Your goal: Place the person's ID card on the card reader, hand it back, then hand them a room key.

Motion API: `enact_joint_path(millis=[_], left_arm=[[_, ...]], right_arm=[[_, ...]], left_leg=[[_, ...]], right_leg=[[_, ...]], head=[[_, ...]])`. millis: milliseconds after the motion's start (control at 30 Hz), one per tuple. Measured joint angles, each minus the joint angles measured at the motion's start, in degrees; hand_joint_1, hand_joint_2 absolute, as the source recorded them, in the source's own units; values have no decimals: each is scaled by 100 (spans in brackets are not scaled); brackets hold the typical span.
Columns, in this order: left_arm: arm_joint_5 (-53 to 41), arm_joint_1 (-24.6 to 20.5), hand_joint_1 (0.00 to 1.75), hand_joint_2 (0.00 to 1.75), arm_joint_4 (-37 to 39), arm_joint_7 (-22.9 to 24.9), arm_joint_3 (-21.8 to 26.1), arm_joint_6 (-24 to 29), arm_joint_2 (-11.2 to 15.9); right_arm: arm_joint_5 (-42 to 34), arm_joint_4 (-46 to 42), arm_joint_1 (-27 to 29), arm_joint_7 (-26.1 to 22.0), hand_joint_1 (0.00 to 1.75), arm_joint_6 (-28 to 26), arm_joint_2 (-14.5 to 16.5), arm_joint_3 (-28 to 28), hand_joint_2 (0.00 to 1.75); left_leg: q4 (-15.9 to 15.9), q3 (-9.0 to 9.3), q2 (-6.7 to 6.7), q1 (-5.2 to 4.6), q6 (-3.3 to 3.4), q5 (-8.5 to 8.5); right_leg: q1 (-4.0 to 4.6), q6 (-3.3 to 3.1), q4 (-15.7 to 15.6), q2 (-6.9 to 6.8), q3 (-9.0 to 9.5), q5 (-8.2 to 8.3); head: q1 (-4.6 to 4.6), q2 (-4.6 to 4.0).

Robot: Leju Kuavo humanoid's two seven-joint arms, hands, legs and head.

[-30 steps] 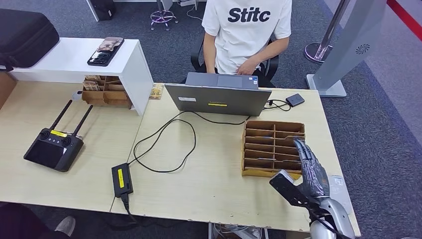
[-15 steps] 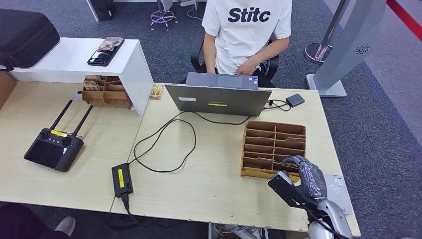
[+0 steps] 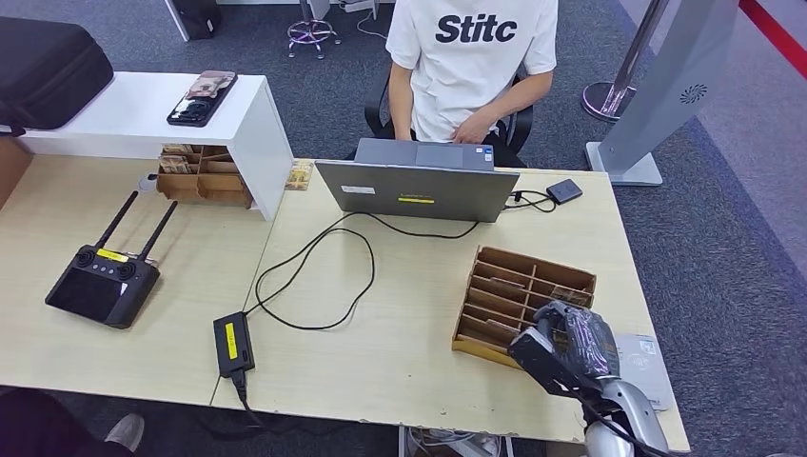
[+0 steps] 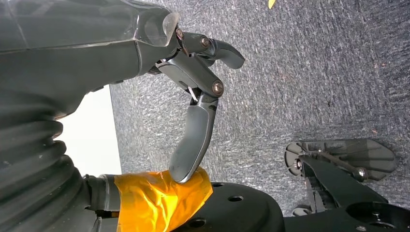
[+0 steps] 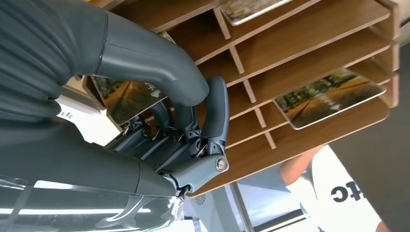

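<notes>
A: The right hand (image 3: 569, 345) has its fingers curled over the wooden tray's (image 3: 525, 297) near edge; I can't tell whether it pinches a room key (image 5: 126, 99).

B: Lift slowly. The tray sits skewed, the card reader (image 3: 645, 368) lies just beside it, and the person (image 3: 473, 67) waits beyond the laptop (image 3: 419, 189).

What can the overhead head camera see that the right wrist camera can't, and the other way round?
Head view alone: the black remote controller with two antennas and the looping black cable. Right wrist view alone: the clear details of the pictures on the cards lying in the slots. Both share the brown wooden slotted card box, the right robot hand curled at it, and the person in the white T-shirt.
</notes>
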Motion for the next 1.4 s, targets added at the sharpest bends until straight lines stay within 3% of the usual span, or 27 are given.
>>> enact_joint_path(millis=[167,300,500,633,767,1400], left_arm=[[23,0,0,175,0,-3,-2,8,0],[24,0,0,175,0,-3,-2,8,0],[26,0,0,175,0,-3,-2,8,0],[37,1,0,175,0,-3,-4,7,-2],[37,0,0,175,0,-1,-27,9,-2],[199,5,0,175,0,8,-72,63,-13]], right_arm=[[-62,-89,18,-21,157,7,0,90,175],[-96,-220,41,-25,154,-1,0,146,175],[-99,-343,54,-24,108,-8,0,158,175],[-98,-440,69,-23,123,-18,0,169,175],[-84,-553,88,-18,2,-45,0,174,175],[-296,-1562,401,56,0,-120,-2,36,175]], left_leg=[[0,0,0,0,0,0],[0,0,0,0,0,0],[0,0,0,0,0,0],[0,0,0,0,0,0],[0,0,0,0,0,0],[0,0,3,0,0,-1]], right_leg=[[0,0,0,0,0,0],[0,0,0,0,0,0],[0,0,0,0,0,0],[0,0,0,0,0,0],[0,0,0,0,0,0],[0,0,-1,1,-2,0]], head=[[-1,0],[-1,0],[-1,0],[-1,0],[-1,0],[-1,0]])
